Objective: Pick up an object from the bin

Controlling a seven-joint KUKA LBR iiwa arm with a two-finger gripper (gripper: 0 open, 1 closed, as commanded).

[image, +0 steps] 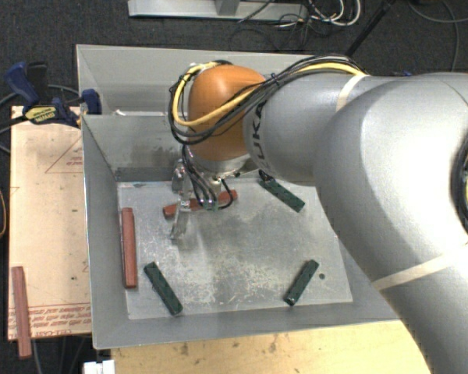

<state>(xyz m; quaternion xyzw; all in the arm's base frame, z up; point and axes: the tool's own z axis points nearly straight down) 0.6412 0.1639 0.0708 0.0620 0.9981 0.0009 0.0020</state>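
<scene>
My gripper (pixel 193 195) hangs low over the back left of the bin floor, beneath the arm's orange cover. A small red-brown block (pixel 171 209) lies right under it, one end poking out on the left and another reddish bit showing on the right; the gripper hides its middle. I cannot see whether the block is held. A dark green bar (pixel 281 194) lies just to the right of the gripper, near the back wall.
A long red-brown stick (pixel 129 248) lies along the left wall. Two more dark green bars rest near the front, one at the left (pixel 162 288) and one at the right (pixel 301 282). The big grey arm covers the bin's right side.
</scene>
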